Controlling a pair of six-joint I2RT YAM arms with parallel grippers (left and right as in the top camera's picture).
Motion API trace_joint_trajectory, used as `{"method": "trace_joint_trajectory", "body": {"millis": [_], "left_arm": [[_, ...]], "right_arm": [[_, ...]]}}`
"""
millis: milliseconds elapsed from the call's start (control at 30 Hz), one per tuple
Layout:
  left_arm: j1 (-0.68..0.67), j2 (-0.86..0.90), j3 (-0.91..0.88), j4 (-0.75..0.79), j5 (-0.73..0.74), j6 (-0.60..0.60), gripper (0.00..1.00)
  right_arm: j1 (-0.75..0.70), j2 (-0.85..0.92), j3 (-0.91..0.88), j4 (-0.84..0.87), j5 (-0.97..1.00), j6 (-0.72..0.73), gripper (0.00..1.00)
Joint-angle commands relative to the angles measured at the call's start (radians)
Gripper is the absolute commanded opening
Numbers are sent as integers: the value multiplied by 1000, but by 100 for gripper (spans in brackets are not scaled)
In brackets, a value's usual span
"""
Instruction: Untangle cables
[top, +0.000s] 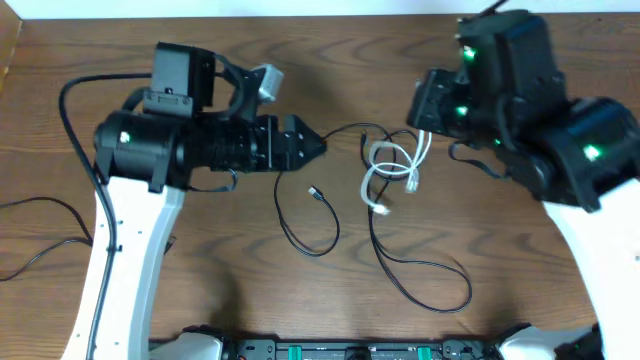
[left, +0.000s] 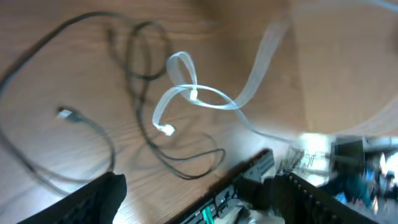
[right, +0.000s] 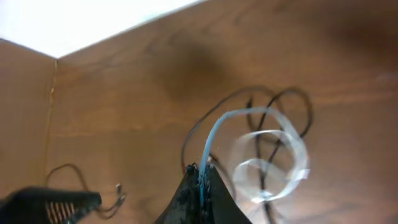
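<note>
The thin white cable (top: 385, 168) hangs in loops above mid-table, and its middle rises to my right gripper (top: 424, 138), which is shut on it. In the right wrist view the closed fingertips (right: 202, 173) pinch the white cable (right: 219, 127), whose loops hang blurred beyond. Thin black cables (top: 325, 240) cross under the white loops; one small plug (top: 316, 192) lies free, and another strand curls toward the front (top: 430, 275). My left gripper (top: 316, 143) hovers just left of the bundle, open and holding nothing. Its wrist view shows the white cable (left: 186, 93) and black cable (left: 102, 140) beyond the spread fingers (left: 93, 199).
Thicker black arm cords run at the far left (top: 66, 95) and lower left (top: 40, 250). Black hardware with green lights lines the table's front edge (top: 350, 350). The right arm's bulky body (top: 540, 110) overhangs the table's right side.
</note>
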Motion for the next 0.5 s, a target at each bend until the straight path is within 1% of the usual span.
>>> {"method": "trace_joint_trajectory", "body": {"millis": [0, 33, 100, 300, 467], "left_arm": [[-57, -23, -3, 30, 35, 43, 80], [-70, -23, -3, 39, 35, 43, 74], [-95, -21, -3, 58, 35, 43, 72], [-144, -19, -3, 99, 36, 43, 72], [-193, -19, -3, 158, 33, 24, 71]], "right_arm": [[-2, 45, -2, 2, -105, 109, 2], [-2, 57, -2, 11, -120, 128, 2], [-2, 74, -2, 34, -154, 151, 2], [-2, 84, -2, 103, -274, 243, 2], [-2, 85, -2, 125, -287, 303, 2]]}}
